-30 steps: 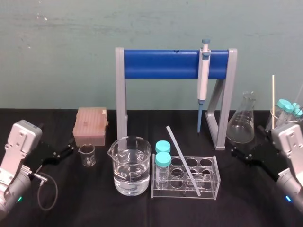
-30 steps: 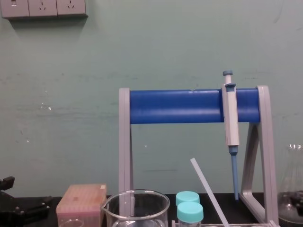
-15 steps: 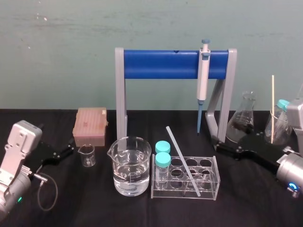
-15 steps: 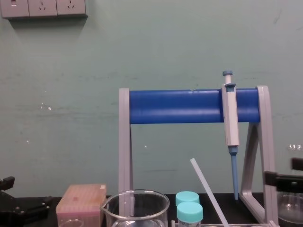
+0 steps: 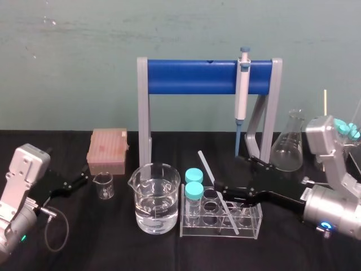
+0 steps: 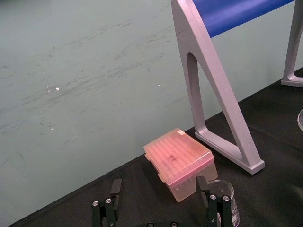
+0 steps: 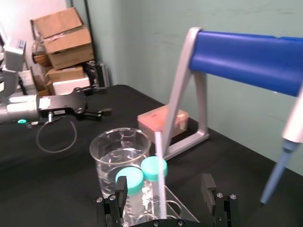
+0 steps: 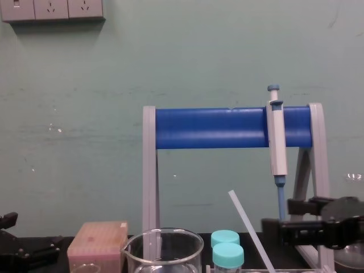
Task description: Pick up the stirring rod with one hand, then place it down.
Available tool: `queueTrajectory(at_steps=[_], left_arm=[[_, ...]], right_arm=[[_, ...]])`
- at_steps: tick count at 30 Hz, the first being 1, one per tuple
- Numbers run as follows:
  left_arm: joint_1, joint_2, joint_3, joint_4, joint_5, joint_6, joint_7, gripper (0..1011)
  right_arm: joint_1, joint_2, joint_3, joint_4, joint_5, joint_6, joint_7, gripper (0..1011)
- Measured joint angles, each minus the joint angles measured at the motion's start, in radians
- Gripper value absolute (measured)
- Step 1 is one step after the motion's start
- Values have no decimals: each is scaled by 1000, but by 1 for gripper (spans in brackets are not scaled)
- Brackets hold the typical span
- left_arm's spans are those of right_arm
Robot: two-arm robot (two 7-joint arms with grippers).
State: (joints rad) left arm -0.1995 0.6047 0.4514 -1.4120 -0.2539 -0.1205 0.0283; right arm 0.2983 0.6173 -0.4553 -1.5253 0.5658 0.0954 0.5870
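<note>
Just ahead of the spread fingers of the right gripper [image 5: 227, 172] stands the stirring rod [image 5: 205, 162], a thin translucent-white stick leaning in the clear test-tube rack [image 5: 257, 217] at the middle of the black table [image 5: 113, 243]. Its lower end sits in a front cell of the rack and its upper end tilts back and towards the robot's left. The right arm reaches in from the right, low over the rack. In the right wrist view the rod [image 7: 161, 175] rises ahead of the gap with one finger well off to each side, neither pad touching it. From the chest camera the rod [image 8: 247, 224] slants up beside the black gripper [image 8: 284, 219].

Two tubes with teal caps [image 5: 194, 183] stand at the rack's left end, and a large glass beaker [image 5: 157, 197] holding water sits just beside them. Behind the rack a grey stand with a blue crossbar [image 5: 192, 76] carries a grey-and-blue pipette [image 5: 242, 96], hanging tip down. A conical flask [image 5: 287, 148] stands to the right of the stand.

The left gripper [image 5: 76, 182] rests at the table's left edge, fingers apart and holding nothing, pointed at a small empty beaker [image 5: 104, 185] and a pink tip box [image 5: 107, 149].
</note>
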Motion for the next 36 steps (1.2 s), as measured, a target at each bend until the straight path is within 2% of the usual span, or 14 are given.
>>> queueTrajectory(at_steps=[5,10,21,27,36], left_arm=[[0,0,0,0,0,0,0,1000],[0,0,0,0,0,0,0,1000],[0,0,0,0,0,0,0,1000],[0,0,0,0,0,0,0,1000],[0,0,0,0,0,0,0,1000]], right_arm=[[31,-20,-23,25,-11,11,11,1003],[87,-60,-56,85,-31,18,25,1003],[157,-112,-94,175,-48,20,50,1003],[172,-124,-106,198,-56,19,56,1003],[170,-122,-104,195,-55,19,56,1000]])
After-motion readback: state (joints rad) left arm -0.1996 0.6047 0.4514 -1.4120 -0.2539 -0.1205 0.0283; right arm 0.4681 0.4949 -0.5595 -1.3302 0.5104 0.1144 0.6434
